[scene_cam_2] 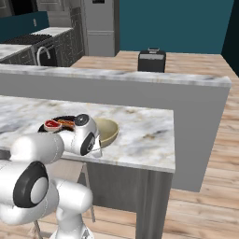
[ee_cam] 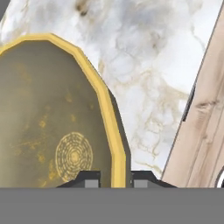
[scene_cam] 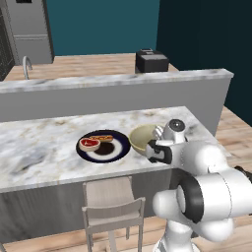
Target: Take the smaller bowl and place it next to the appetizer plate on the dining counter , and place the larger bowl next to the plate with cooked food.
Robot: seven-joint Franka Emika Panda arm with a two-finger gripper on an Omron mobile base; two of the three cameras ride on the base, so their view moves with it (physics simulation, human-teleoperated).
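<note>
Reaching low over dining counter (scene_cam: pixel 44 142) — end effector (ee_cam: pixel 113 178) pinching larger bowl (scene_cam: pixel 142 137) rim.

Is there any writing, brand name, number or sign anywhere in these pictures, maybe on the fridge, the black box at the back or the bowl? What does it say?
No readable text anywhere.
The fridge: a small dark panel near its top, too small to read.
The black appliance: no label visible.
The larger bowl: a round ringed pattern inside, decoration and not lettering.
The plate with cooked food and the dining counter: no markings.
</note>
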